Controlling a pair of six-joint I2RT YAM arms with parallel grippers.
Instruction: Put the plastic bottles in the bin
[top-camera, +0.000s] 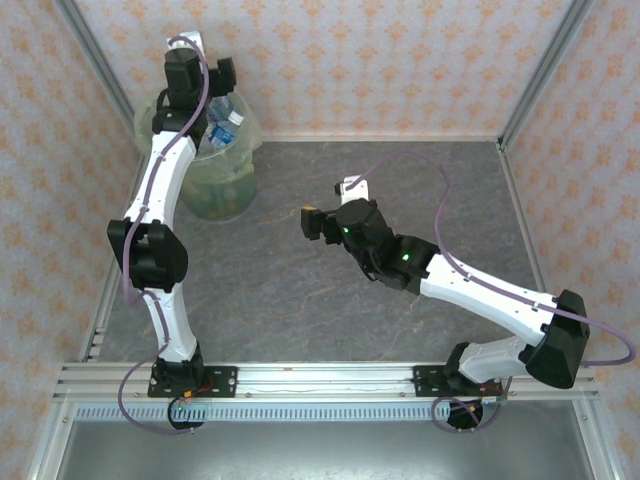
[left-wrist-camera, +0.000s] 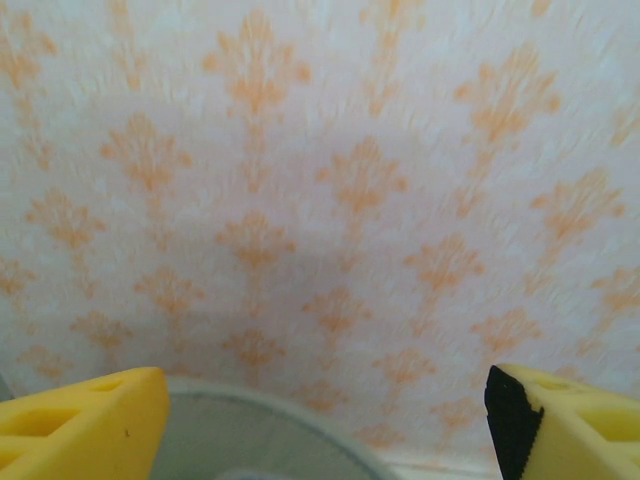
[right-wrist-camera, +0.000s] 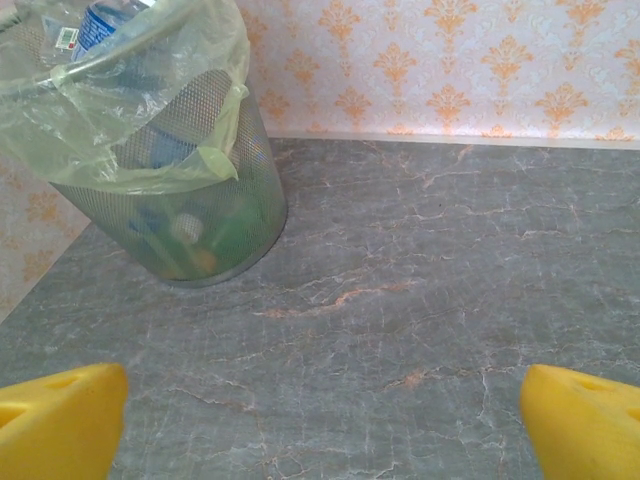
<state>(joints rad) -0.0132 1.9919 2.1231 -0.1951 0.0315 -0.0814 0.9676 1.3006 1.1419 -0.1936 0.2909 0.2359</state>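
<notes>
- Both claws stood wide with nothing between the fingers: the left gripper (left-wrist-camera: 325, 410) hung right above the bin (top-camera: 228, 192), and the right gripper (right-wrist-camera: 325, 425) sat high over the table (top-camera: 420, 190), well apart from the bin.
- Several plastic bottles (top-camera: 225, 125) lay inside the bin, one blue-labelled near its rim.
- This looked like a drop step. The left arm would best lift straight up from the bin, fingers kept wide, so it did not snag the bag (right-wrist-camera: 150, 110).
</notes>
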